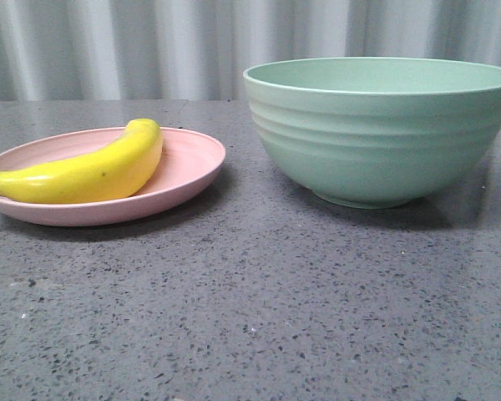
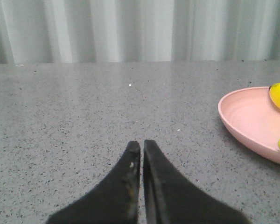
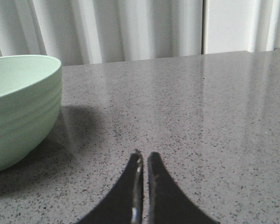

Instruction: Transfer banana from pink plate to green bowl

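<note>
1. Grey speckled table (image 1: 250, 317), pale pleated curtain (image 1: 150, 42) behind it.
2. Banana (image 1: 92, 171) lies on the pink plate (image 1: 192, 159), stem end over the plate's rim on my left side, other end resting further in on the plate.
3. Green bowl (image 1: 376, 134) stands to the right of the plate, apart from it; what shows of its inside looks empty.
4. My left gripper (image 2: 142, 143): fingers pressed together, nothing between them, low over bare table near the plate, not touching it.
5. My right gripper (image 3: 143, 155): fingers together too, holding nothing, beside the bowl.
6. Progress: nothing done, as I judge it. Banana not grasped, not lifted.
7. Left to do: open the left fingers, reach to the banana, grip, lift, carry to the bowl, release.
</note>
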